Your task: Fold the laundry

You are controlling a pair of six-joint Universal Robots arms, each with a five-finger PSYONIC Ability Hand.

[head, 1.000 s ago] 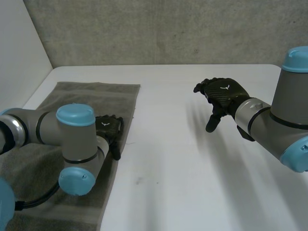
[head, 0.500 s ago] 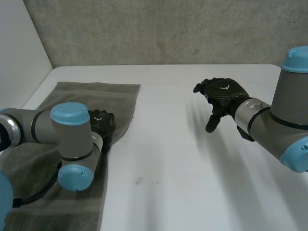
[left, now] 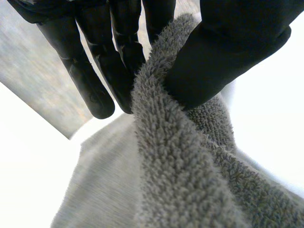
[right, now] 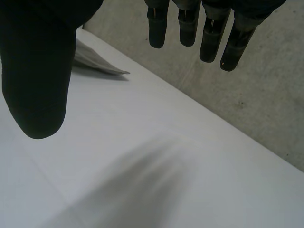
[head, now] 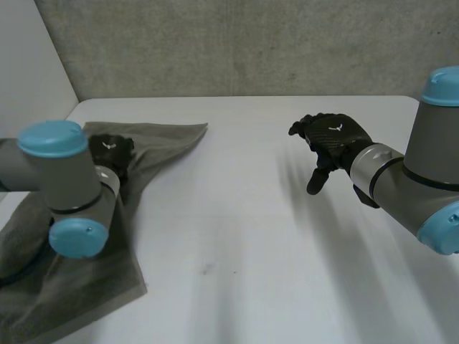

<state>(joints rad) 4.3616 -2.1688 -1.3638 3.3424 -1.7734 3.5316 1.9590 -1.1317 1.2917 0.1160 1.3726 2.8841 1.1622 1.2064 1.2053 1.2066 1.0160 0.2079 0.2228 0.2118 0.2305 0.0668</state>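
Grey towel (head: 161, 147), partly under the arm (head: 68, 179), pinched by left robot hand (left: 228, 47)

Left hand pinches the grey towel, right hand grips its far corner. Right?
No. The left hand does pinch the grey towel, but the right hand is open above the white table, holding nothing, as the right wrist view shows.

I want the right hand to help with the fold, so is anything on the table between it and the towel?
Nothing visible. Only bare table lies between the right hand, open above it, and the towel, which the left hand pinches.
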